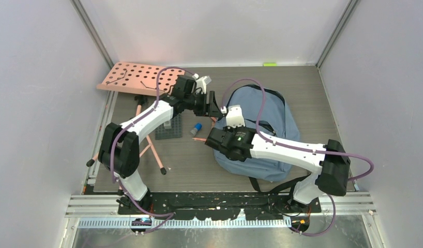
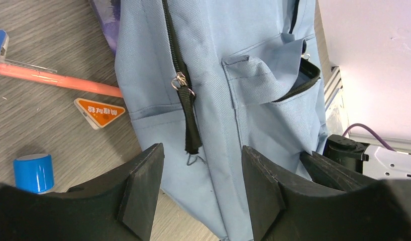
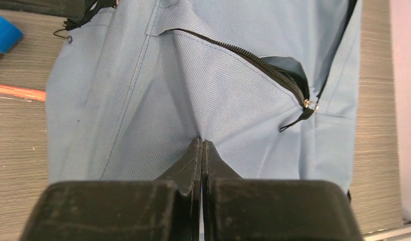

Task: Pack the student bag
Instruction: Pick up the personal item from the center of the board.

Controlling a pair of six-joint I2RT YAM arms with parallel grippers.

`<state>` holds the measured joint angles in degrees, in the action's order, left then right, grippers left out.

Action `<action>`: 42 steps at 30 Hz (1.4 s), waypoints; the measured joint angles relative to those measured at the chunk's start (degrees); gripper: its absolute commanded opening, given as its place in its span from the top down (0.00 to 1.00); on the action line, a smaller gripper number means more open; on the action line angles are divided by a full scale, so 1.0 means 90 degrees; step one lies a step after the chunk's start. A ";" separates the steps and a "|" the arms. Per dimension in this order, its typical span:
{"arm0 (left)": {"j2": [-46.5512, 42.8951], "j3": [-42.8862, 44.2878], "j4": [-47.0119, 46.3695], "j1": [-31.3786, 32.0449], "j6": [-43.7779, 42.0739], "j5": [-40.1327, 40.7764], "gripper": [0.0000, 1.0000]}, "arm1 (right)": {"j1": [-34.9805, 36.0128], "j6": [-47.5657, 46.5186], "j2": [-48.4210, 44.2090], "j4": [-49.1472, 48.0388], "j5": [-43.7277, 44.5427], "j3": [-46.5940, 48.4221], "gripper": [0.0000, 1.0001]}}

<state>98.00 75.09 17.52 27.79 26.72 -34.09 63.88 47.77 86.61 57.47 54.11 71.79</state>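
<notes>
The student bag is a blue-grey backpack lying flat at centre right. My left gripper is open and empty over the bag's left edge. In the left wrist view its jaws stand wide on either side of the fabric, just below a black zipper pull. My right gripper is at the bag's middle. In the right wrist view it is shut, pinching a fold of bag fabric. A front pocket zipper is partly open.
An orange pen, a blue cylinder and a small orange-and-white tag lie on the table left of the bag. A pink pegboard on legs and a dark grey plate stand at the left.
</notes>
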 measured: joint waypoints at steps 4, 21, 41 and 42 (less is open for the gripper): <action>-0.0046 0.0000 0.0000 0.0000 0.0000 0.0000 0.40 | 0.0219 0.0408 0.0291 0.0427 0.0483 0.0114 0.99; -0.0034 0.0066 0.0508 0.0002 -0.0304 0.0784 0.36 | 0.0277 0.0282 -0.0046 0.0114 0.0427 0.0296 0.24; 0.0750 0.0177 0.1950 0.0036 -0.1542 0.2846 0.32 | -0.1758 -0.0988 -0.3087 -0.1336 -0.1253 -0.1632 0.17; 0.0772 0.0177 0.1950 0.0036 -0.1566 0.2885 0.33 | -0.1783 -0.1005 -0.3104 -0.1377 -0.1304 -0.1664 0.17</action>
<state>104.95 76.69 35.07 28.12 12.62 -8.12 47.83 38.72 58.67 45.08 42.37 56.82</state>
